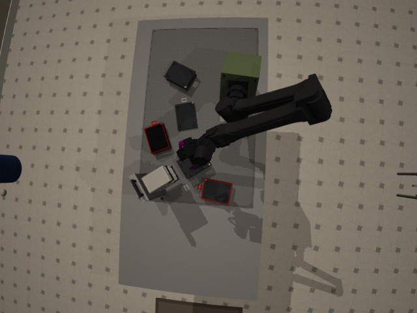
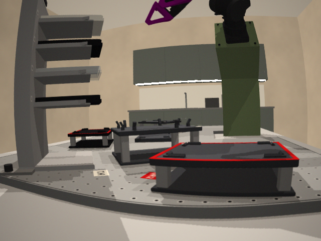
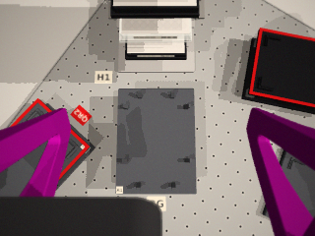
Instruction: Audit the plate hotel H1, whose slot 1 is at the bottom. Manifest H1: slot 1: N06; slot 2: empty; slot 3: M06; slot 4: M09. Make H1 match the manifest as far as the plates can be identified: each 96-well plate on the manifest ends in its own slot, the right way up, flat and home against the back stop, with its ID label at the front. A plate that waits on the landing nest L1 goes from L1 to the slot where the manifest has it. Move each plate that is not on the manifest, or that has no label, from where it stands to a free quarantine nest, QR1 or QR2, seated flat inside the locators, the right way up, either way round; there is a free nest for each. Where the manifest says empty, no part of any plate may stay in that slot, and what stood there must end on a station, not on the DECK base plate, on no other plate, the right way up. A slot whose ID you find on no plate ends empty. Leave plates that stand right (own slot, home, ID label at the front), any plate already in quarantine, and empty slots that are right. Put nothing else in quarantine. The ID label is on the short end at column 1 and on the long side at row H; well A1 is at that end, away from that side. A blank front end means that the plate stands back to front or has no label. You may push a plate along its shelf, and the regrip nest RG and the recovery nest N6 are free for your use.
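1. Wrist view showed the gripper (image 3: 157, 162) with its purple jaws spread fully, holding nothing, above the grey nest (image 3: 157, 140).
2. Red-edged nests (image 3: 283, 69) lay to either side.
3. Exterior view showed the shelf tower (image 2: 27, 85) with black plates (image 2: 77, 98) on the lowest and third shelves.

Gripper (image 3: 157, 162): magenta fingers. Arm (image 1: 269, 104): black. Pedestal (image 2: 239, 85): olive green. Quarantine nests (image 2: 225, 155): dark grey, red-edged. Regrip nest (image 3: 157, 140): plain grey. Deck (image 2: 77, 187): grey, dotted holes.
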Robot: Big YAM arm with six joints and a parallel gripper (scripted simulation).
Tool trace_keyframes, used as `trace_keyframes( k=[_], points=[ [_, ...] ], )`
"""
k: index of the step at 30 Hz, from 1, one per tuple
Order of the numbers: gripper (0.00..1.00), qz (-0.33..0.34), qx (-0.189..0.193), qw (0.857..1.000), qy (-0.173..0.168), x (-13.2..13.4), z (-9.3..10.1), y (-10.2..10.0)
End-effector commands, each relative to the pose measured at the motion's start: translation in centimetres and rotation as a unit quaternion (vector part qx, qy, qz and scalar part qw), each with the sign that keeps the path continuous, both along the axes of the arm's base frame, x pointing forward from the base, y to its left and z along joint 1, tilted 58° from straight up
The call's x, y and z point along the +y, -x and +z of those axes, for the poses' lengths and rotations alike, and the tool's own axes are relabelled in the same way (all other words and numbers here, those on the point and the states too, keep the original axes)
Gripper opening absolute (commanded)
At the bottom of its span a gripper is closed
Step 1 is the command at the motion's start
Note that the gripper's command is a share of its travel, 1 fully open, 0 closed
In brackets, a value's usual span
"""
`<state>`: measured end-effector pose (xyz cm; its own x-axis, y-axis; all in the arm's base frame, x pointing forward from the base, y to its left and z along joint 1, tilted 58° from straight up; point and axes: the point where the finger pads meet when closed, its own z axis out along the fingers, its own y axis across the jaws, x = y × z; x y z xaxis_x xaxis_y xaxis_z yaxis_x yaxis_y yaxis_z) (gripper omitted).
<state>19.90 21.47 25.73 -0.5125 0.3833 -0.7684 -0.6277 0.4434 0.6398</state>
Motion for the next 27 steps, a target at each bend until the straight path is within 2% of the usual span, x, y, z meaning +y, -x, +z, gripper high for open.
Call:
trace_keyframes(
  k=[1,27],
  points=[
    [1.0,-0.008,-0.02,1.0,-0.022,0.0,3.7,-0.9],
    [1.0,-0.008,-0.018,1.0,-0.02,2.0,4.9,-4.2]
  ],
)
